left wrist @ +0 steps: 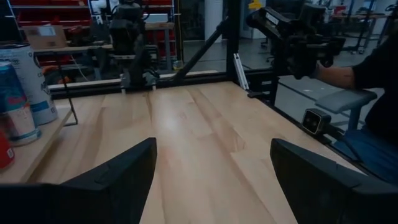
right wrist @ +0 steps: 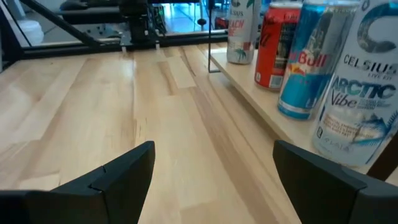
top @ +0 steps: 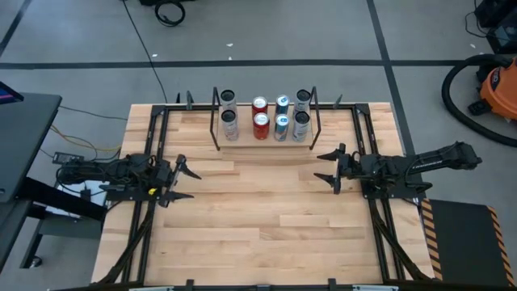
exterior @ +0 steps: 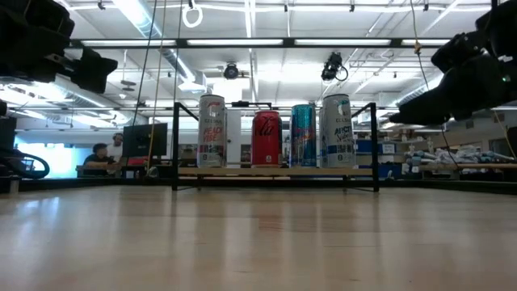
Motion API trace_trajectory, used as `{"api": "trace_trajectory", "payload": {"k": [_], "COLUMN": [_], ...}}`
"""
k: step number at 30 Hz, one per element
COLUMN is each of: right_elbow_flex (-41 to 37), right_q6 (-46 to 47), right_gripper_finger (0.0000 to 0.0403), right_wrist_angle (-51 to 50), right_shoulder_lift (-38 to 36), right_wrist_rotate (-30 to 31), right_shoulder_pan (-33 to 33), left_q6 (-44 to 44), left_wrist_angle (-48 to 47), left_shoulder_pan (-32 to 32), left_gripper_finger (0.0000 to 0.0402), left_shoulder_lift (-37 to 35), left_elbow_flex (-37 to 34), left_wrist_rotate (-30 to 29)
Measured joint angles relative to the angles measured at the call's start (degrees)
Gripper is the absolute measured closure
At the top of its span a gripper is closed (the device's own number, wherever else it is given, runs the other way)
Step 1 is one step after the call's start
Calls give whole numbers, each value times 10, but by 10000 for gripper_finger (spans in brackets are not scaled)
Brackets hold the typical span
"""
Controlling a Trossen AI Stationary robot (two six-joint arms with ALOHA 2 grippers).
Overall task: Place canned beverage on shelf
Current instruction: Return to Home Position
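Note:
The shelf [top: 266, 142], a light-wood board in a black rod frame, stands on the table at the far middle. Several cans stand upright on it in two rows: white cans [top: 229, 124] at the left, red cans [top: 260, 125], blue cans [top: 280, 127], and white cans [top: 300, 124] at the right. They also show in the low view [exterior: 266, 139] and the right wrist view [right wrist: 311, 59]. My left gripper [top: 183, 179] is open and empty at the table's left. My right gripper [top: 329, 167] is open and empty at the table's right, near the shelf's right end.
A black frame rail [top: 258, 107] runs around the table's edges. Bare wood table [top: 258, 218] lies between the two grippers and toward the near edge. A person's arm [left wrist: 373, 68] shows beyond the table in the left wrist view.

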Motion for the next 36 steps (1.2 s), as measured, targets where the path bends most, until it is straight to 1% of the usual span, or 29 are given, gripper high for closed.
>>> {"api": "trace_trajectory", "payload": {"k": [5, 10, 14, 22, 27, 36], "right_elbow_flex": [0, 0, 0, 0, 0, 0], "right_q6": [-9, -10, -10, -10, -10, -10], "right_gripper_finger": [67, 67, 67, 67, 67, 67], "right_wrist_angle": [5, 2, 0, 0, 0, 0], "right_shoulder_lift": [0, 5, 15, 18, 18, 18], "right_wrist_rotate": [0, 0, -1, -42, -49, -49], "right_shoulder_pan": [0, 0, 0, 0, 0, 0], "left_q6": [0, 0, 0, 0, 0, 0], "left_wrist_angle": [-1, -4, -4, -4, -3, 38], "left_shoulder_pan": [0, 0, 0, 0, 0, 0], "left_gripper_finger": [85, 85, 85, 85, 85, 85], "left_shoulder_lift": [0, 0, 0, 0, 0, 0], "left_elbow_flex": [0, 0, 0, 0, 0, -4], "left_wrist_rotate": [-3, -22, -22, -22, -22, -22]}}
